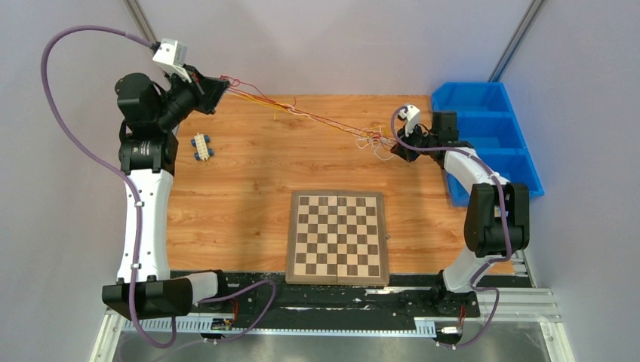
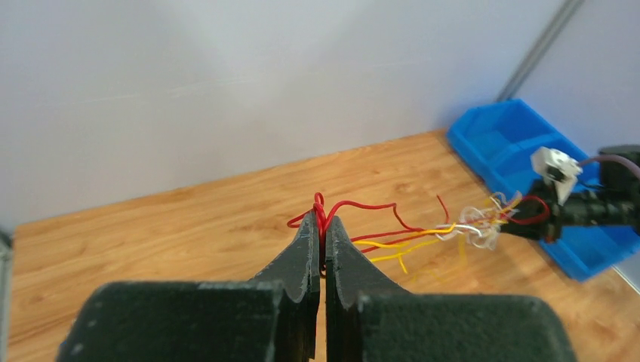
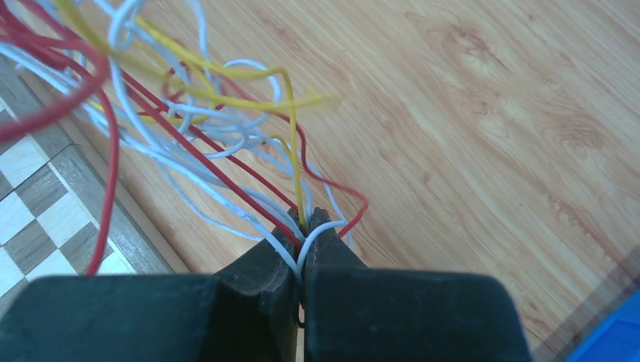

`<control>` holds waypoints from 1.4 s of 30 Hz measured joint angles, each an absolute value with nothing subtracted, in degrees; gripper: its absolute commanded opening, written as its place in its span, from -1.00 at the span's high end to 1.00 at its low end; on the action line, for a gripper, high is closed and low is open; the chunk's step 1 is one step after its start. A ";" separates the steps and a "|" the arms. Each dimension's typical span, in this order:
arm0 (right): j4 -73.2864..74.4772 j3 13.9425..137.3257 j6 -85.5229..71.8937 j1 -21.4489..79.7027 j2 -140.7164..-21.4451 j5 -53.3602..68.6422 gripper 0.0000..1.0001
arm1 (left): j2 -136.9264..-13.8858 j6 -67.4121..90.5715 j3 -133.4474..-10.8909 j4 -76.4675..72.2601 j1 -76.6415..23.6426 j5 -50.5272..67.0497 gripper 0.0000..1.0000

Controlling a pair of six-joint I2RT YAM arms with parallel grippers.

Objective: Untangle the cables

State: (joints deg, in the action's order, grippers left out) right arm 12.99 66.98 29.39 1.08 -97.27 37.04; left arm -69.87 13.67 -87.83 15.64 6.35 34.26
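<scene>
**Left gripper** [image 2: 323, 220]: clenched on red strands of the cables [image 1: 302, 113], with a small red loop showing above its tips. It is raised beyond the far left corner of the chessboard [image 1: 337, 236], well apart from it.

**Right gripper** [image 3: 306, 222]: clenched on white, red and yellow strands, beyond the chessboard's far right corner.

**Cables:** they run in a near-straight line between the two grippers, over the wooden table [image 1: 241, 188] beyond the chessboard's far edge. A loose tangle of white, yellow and red loops gathers at the right gripper's end.

**Other items:** a blue bin [image 1: 490, 124] stands right of the chessboard. A small blue-and-white part [image 1: 202, 146] lies far to its left.
</scene>
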 measured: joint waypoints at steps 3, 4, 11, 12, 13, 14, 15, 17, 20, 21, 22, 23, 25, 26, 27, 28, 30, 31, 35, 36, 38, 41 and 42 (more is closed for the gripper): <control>12.93 67.40 29.95 0.67 -97.89 36.25 1.00 | -70.32 13.63 -89.03 15.62 9.06 32.03 1.00; 12.93 67.55 30.15 0.49 -98.28 35.94 1.00 | -70.96 13.63 -90.63 15.70 9.89 31.64 1.00; 12.45 68.40 31.46 -0.56 -101.89 35.57 1.00 | -75.05 13.54 -102.61 15.46 11.84 30.96 1.00; 12.36 68.47 31.66 -0.54 -101.97 35.57 1.00 | -75.53 13.56 -104.07 15.90 11.68 31.09 1.00; 12.32 68.62 31.81 -0.49 -102.02 36.07 1.00 | -76.29 13.54 -105.97 16.19 11.60 31.22 1.00; 12.03 68.77 31.92 -0.49 -102.02 36.38 1.00 | -77.03 13.65 -107.42 16.32 11.62 31.22 1.00; 11.68 69.08 32.10 -0.49 -102.02 36.62 1.00 | -77.80 13.67 -109.08 16.93 11.62 31.16 1.00; 10.94 69.49 32.32 -0.49 -102.02 37.04 1.00 | -79.75 14.02 -112.55 17.80 11.62 31.16 1.00; 9.96 69.97 32.73 -0.49 -102.17 37.28 1.00 | -82.06 14.46 -115.72 18.17 11.62 30.72 1.00; 9.65 70.15 32.84 -0.49 -102.39 37.41 1.00 | -82.74 14.68 -116.55 18.37 11.62 30.55 1.00; 9.28 70.19 32.93 -0.49 -102.63 37.65 1.00 | -83.50 14.94 -117.58 18.52 11.62 30.33 1.00; 8.95 70.22 33.04 -0.49 -102.87 37.69 1.00 | -84.31 15.18 -118.65 18.72 11.62 30.33 1.00; 8.84 70.24 33.19 -0.49 -103.35 37.80 1.00 | -85.71 15.99 -120.64 18.79 11.62 30.35 1.00; 8.75 70.24 33.23 -0.49 -103.53 37.91 1.00 | -86.32 16.60 -121.47 18.81 11.62 30.41 1.00; 8.69 70.26 33.30 -0.49 -103.68 38.09 1.00 | -86.61 17.04 -121.80 18.70 11.62 30.46 1.00; 8.73 70.32 33.32 -0.49 -103.79 38.15 1.00 | -86.76 17.56 -121.99 18.79 11.62 30.65 1.00; 9.21 70.59 33.30 -0.49 -103.81 38.70 1.00 | -86.83 18.52 -121.95 18.63 11.62 30.98 1.00; 9.56 70.67 33.26 -0.54 -103.72 39.18 1.00 | -86.78 19.14 -121.69 18.13 11.64 31.31 1.00; 13.96 70.85 32.84 -1.67 -102.69 41.23 1.00 | -83.61 19.84 -114.17 13.89 12.99 35.38 1.00; 15.75 70.89 32.40 -2.28 -102.24 42.26 1.00 | -83.18 19.75 -113.14 13.87 13.37 36.45 1.00; 18.68 70.91 31.35 -2.83 -101.08 43.51 1.00 | -81.43 18.92 -109.06 13.45 14.50 39.24 1.00; 22.09 71.22 29.56 -2.35 -98.96 44.86 1.00 | -76.12 17.28 -96.84 13.08 15.99 43.33 0.93; 23.00 71.57 28.86 -1.58 -98.06 45.34 1.00 | -74.32 16.21 -92.27 13.54 16.23 44.45 0.78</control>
